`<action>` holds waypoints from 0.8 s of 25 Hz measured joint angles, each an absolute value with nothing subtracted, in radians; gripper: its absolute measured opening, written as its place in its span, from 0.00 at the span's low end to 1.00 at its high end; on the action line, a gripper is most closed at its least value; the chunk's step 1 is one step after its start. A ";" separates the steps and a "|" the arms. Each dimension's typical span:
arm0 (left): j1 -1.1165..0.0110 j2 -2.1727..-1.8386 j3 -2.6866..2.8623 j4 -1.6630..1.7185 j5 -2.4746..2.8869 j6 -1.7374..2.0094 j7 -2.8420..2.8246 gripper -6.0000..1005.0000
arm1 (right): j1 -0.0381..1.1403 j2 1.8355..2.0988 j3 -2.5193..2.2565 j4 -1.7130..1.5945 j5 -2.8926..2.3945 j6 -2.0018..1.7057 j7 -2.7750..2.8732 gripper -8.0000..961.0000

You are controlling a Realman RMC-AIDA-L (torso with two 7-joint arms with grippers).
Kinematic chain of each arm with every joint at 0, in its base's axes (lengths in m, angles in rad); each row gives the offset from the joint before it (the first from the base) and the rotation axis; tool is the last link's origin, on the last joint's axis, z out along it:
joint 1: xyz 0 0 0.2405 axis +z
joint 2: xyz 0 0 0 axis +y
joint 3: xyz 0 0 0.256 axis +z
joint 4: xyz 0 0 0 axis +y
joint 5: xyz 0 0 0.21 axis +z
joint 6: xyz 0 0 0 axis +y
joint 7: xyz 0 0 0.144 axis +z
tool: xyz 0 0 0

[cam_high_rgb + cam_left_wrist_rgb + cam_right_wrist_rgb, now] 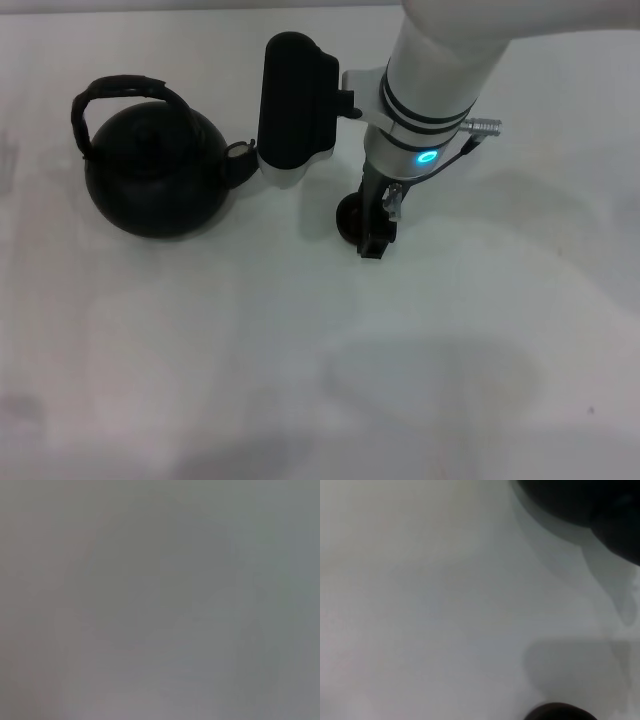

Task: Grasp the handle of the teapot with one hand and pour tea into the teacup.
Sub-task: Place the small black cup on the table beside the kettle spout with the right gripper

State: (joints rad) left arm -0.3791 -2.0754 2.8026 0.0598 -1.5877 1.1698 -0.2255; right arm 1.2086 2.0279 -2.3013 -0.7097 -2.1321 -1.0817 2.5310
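Teapot, round matte black with a wrapped arched handle, stands far left on our white bench. Our right pincer hangs beside the tiny black teacup, perhaps steadying it; its spread we cannot tell.

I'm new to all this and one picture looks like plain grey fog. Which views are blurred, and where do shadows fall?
Left wrist view: an even grey blur, nothing recognisable. Right wrist view: soft, out of focus, dark shapes at the edges and a faint shadow on the table. Head view: sharp; the teapot and the right gripper by the teacup cast only faint shadows.
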 joint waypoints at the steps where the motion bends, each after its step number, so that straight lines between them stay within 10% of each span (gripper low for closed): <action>1: -0.379 -2.075 2.803 0.060 -1.588 1.170 -0.225 0.81 | 1.208 2.028 -2.302 -0.710 -2.132 -1.082 2.531 0.86; 20: -0.368 -2.078 2.803 0.070 -1.587 1.187 -0.226 0.81 | 1.175 2.028 -2.261 -0.749 -2.135 -1.055 2.530 0.89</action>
